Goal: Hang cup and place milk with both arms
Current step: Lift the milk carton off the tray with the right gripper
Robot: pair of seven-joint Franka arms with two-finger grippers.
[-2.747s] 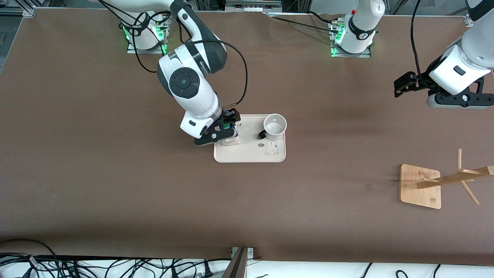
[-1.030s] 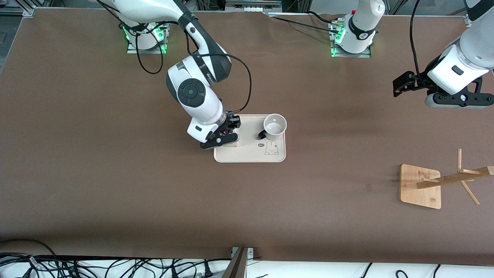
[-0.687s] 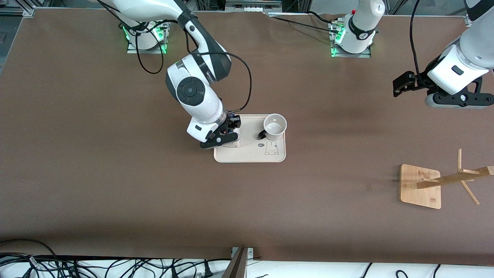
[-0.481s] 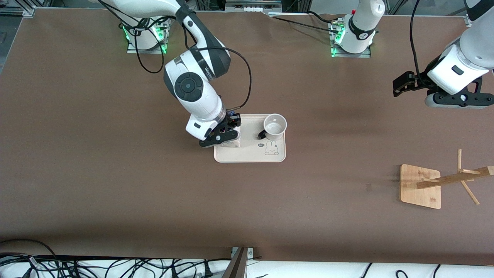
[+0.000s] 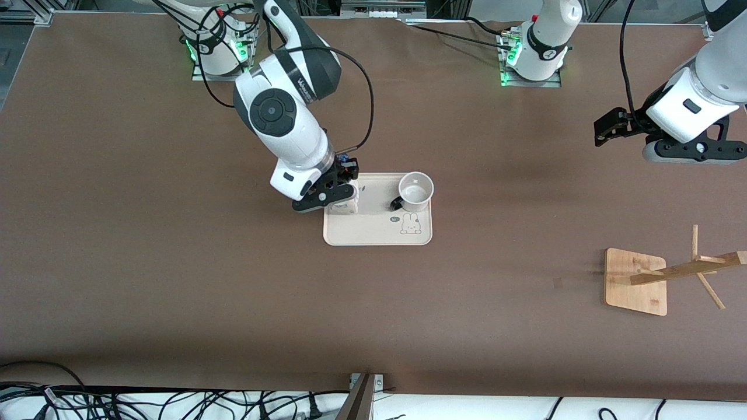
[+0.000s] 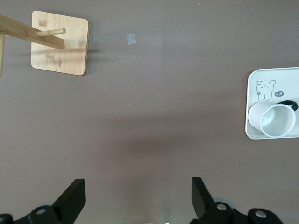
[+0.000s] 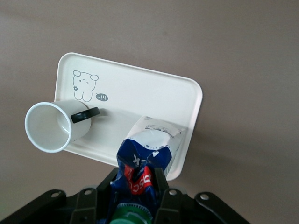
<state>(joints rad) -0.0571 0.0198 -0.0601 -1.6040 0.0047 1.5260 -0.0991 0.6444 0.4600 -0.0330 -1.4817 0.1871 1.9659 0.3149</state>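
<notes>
Pinching the milk (image 7: 148, 156) by its gable top, the right gripper (image 7: 138, 186) lifts it just above the tray (image 7: 140, 88); the crumpled top may slip between the fingers. Beside it the cup (image 5: 415, 191) sits on the tray. The left gripper (image 6: 135, 198) waits over bare tabletop (image 5: 175, 291), fingers spread.

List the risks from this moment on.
1. The right gripper pinches only the crumpled top of the milk, so the carton may slip or swing above the tray.
2. The cup stands on the same tray beside the carton; a sideways swing could knock it over.
3. The left gripper waits open over bare table, away from the wooden rack, so the hanging needs a long carry.
</notes>
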